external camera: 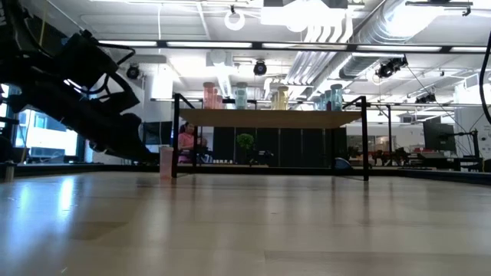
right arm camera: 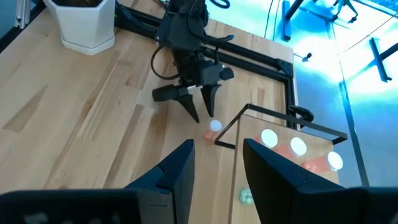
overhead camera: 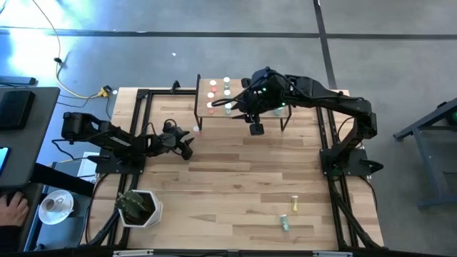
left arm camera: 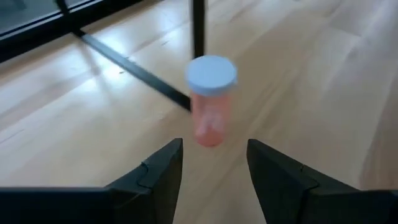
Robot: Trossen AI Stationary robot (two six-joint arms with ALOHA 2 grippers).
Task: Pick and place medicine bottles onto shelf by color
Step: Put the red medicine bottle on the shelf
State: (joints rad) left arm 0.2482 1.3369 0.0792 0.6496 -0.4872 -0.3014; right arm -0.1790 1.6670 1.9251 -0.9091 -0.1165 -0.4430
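A pink medicine bottle (left arm camera: 211, 102) with a white cap stands upright on the table by the shelf's near left leg (left arm camera: 198, 25); it also shows in the high view (overhead camera: 198, 129). My left gripper (left arm camera: 214, 155) is open and low over the table, its fingertips just short of this bottle, one on either side, not touching it. The shelf (overhead camera: 214, 107) stands at the table's far side and carries several bottles (overhead camera: 220, 91). My right gripper (right arm camera: 217, 149) is open and empty, raised above the shelf (overhead camera: 230, 106).
A yellow bottle (overhead camera: 294, 205) and a green bottle (overhead camera: 285, 223) are on the table near its near right corner. A white pot with a plant (overhead camera: 139, 207) stands at the near left corner. Bare tabletop lies between the two arms.
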